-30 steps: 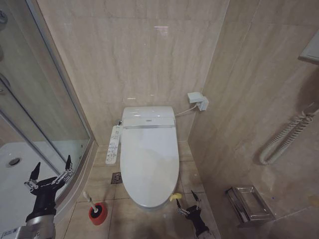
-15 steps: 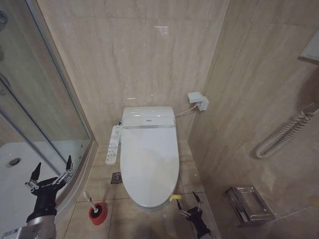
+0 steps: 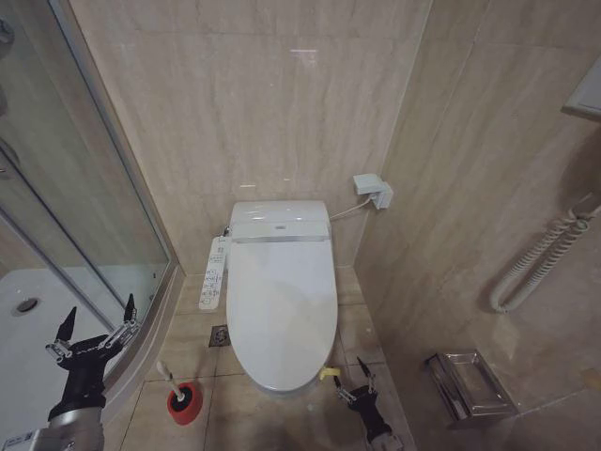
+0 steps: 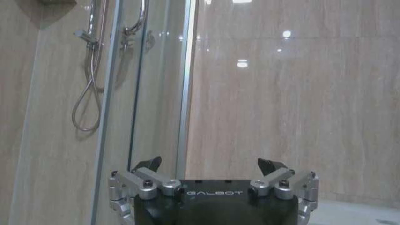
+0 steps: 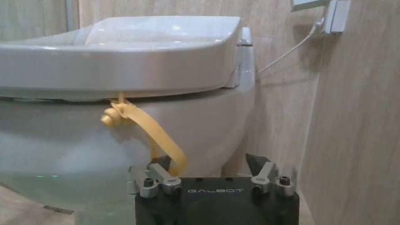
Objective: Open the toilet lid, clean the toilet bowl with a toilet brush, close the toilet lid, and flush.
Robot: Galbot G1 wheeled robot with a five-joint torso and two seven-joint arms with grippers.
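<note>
GALBOT is printed in pale letters on the black body of each gripper, readable in both wrist views. The button panel (image 3: 215, 272) on the bowl carries rows of small markings too fine to read.

The lid (image 3: 281, 305) lies shut and flat over the bowl (image 5: 81, 140). Its long axis runs from the back wall toward the robot, the rounded front end pointing at the robot and the hinge end against the white rear housing (image 3: 280, 222). A yellow strap (image 5: 147, 133) hangs from the lid's front rim on the robot's right side; it is knotted just under the rim and droops in a loop toward the floor.

The right gripper (image 3: 356, 381) is low, just in front of the lid's front end and beside the strap. Its fingers stand apart; in the right wrist view the strap's loop falls next to one finger (image 5: 156, 171), and contact cannot be told.

The brush (image 3: 169, 379) stands in its red cup (image 3: 185, 402) on the floor, off the lid's front end on the robot's left; its white handle leans up and away from the bowl.

The left gripper (image 3: 96, 336) hangs farther left of the brush, before the glass shower screen (image 4: 147, 84), fingers spread wide, holding nothing.
</note>
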